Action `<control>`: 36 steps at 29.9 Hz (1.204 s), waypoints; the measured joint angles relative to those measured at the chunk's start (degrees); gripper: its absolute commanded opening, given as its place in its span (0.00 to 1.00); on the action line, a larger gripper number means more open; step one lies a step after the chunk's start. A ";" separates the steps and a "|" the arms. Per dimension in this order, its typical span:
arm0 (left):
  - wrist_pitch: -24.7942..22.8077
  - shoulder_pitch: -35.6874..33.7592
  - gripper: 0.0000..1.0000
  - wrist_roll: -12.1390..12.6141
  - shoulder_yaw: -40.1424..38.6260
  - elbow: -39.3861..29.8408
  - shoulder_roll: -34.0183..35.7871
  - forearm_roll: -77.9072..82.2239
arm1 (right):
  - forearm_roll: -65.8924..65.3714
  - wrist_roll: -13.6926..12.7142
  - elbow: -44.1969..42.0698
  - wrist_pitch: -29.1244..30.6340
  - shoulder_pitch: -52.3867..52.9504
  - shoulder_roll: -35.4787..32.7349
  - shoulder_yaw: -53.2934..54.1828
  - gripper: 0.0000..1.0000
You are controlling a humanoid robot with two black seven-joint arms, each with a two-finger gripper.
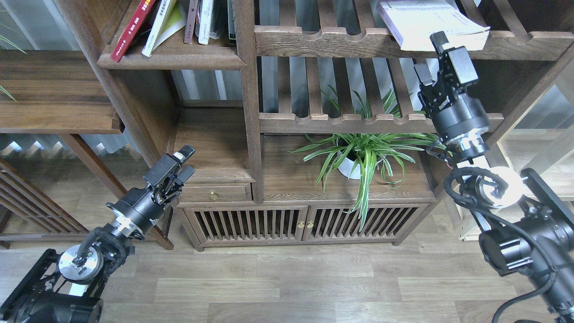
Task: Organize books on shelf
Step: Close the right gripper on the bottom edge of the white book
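A thick pale lavender-white book [430, 22] lies flat on the slatted upper right shelf, its corner overhanging the front rail. My right gripper [429, 56] is open just below and in front of that corner, not touching it. A dark red book [132, 29] and a yellow-green one [167, 24] lean to the right on the solid dark-brown shelf [172, 59] at upper left. Thin upright books stand beside them. My left gripper [185, 163] is open and empty, low in front of the small cabinet drawer.
A potted spider plant [358, 157] sits on the cabinet top under the slatted rails [341, 119]. A vertical post [249, 98] divides the bookcase. A dark side table [54, 94] juts out at left. Wooden floor lies below.
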 measured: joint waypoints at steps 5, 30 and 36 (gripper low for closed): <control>0.00 0.00 0.99 0.00 -0.01 0.01 0.46 -0.15 | 0.00 0.00 -0.54 -0.36 0.31 0.04 0.10 0.99; 0.00 0.08 0.99 0.00 -0.21 -0.07 1.51 -0.59 | 2.54 0.12 -2.65 -7.78 4.25 0.76 3.17 0.75; 0.00 0.06 0.99 0.00 -0.08 0.02 1.52 -0.52 | 3.52 0.17 -2.83 -8.14 4.25 0.84 3.41 0.75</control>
